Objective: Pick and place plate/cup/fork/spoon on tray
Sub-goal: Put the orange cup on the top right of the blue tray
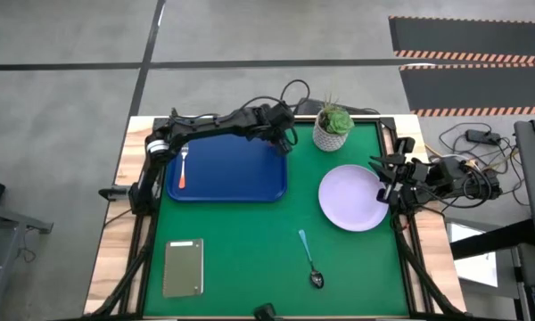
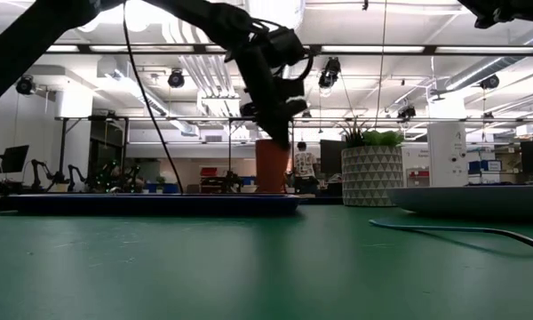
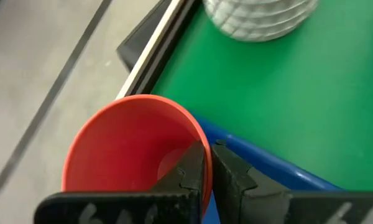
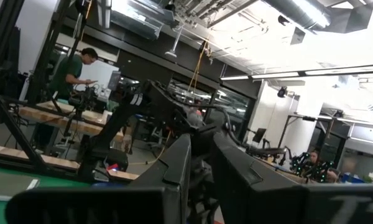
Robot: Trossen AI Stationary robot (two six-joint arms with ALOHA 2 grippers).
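My left gripper (image 1: 283,138) is shut on the orange-red cup (image 3: 133,149) over the far right corner of the dark blue tray (image 1: 227,174). In the low view the cup (image 2: 271,166) stands upright with its base at the tray's rim; whether it touches, I cannot tell. The orange-handled fork (image 1: 183,168) lies in the tray's left part. The lavender plate (image 1: 352,198) and the blue-handled spoon (image 1: 308,259) lie flat on the green mat. My right gripper (image 4: 202,146) waits at the table's right edge, slightly open with nothing in it. My left gripper pinches the cup's wall at its rim (image 3: 196,134), one finger inside the cup and one finger (image 3: 233,174) outside. The fingers come from above, slanting down toward the table's far right. The cup sits upright below them, over the tray's corner.
A white patterned pot with a green plant (image 1: 333,127) stands just right of the cup at the far edge. A grey-green slab (image 1: 183,267) lies near the front left. The right arm (image 1: 419,178) is folded beside the plate. Green mat lies bare between tray and spoon.
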